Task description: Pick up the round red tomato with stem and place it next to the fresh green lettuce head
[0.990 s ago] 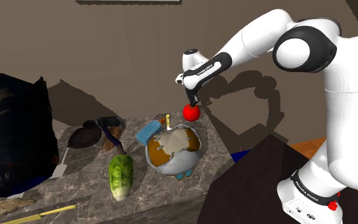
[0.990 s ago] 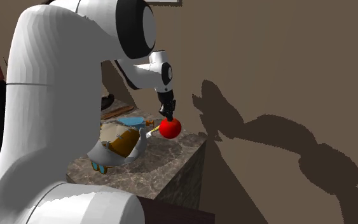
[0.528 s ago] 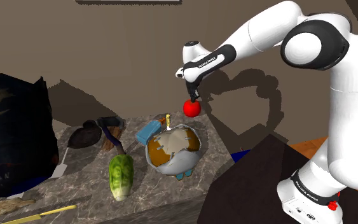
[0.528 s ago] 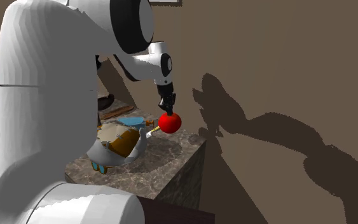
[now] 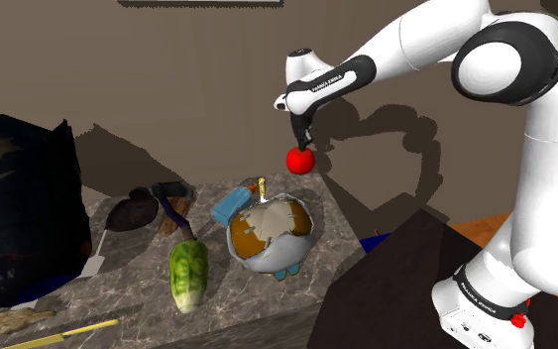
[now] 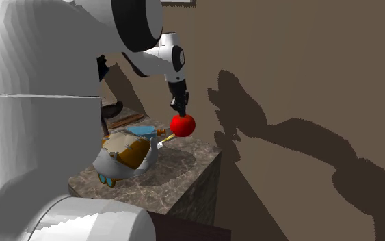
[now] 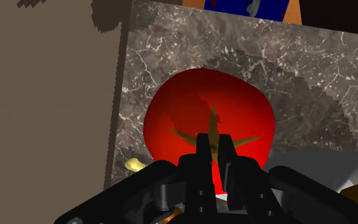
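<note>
The tomato (image 5: 298,160) is seen hanging in the air, red and round with its star-shaped stem on top, above the far corner of the marble counter (image 5: 128,288) and close to the brown wall (image 5: 167,79). It is clasped by the black gripper (image 5: 302,145), whose 2 fingers (image 7: 204,153) are closed narrowly on the crown around the stem, so most of the fruit is left bulging out below the tips. And there the first risk is judged to lie: with so little of a smooth, round body pinched, the tomato could be shaken loose or rotated in the grip if the carry is made briskly. The lettuce head (image 5: 188,275) is lying well apart from it, toward the shoulder view's lower left, near the counter's front edge. Between the 2 a domed white, tan and blue object (image 5: 270,234) is set, with a yellow-tipped stick (image 5: 263,184) poking up from it; it could be clipped if the path is flown low. A release from any height is also to be feared, since the tomato could roll off the edge or away from the lettuce. As for the arm, it is raised from the stand (image 5: 405,288) at the shoulder view's lower right, the elbow is carried high, the forearm is stretched toward the wall, and the wrist is bent so that the gripper is pointed nearly straight down.
</note>
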Controlling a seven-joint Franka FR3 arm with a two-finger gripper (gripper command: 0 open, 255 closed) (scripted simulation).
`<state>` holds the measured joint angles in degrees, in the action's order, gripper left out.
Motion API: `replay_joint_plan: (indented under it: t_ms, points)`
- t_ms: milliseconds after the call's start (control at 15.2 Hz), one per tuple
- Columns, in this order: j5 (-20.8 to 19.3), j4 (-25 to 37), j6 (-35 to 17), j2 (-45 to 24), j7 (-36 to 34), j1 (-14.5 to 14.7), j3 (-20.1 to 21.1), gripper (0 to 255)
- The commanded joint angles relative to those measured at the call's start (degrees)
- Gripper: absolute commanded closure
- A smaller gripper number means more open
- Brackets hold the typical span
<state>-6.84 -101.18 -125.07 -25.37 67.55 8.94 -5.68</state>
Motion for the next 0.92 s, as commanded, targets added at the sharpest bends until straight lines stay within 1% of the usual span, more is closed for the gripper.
replay_joint_plan:
  t_ms: [0, 594, 858]
  points:
    - [0.0, 0.6, 1.4, 0.8, 0.2, 0.0, 0.0, 255]
    - [0.1, 3.1, 6.6, 3.6, 0.8, 0.1, 0.0, 255]
    - [-0.7, -2.3, 5.6, 7.4, -4.1, 3.3, 1.3, 255]
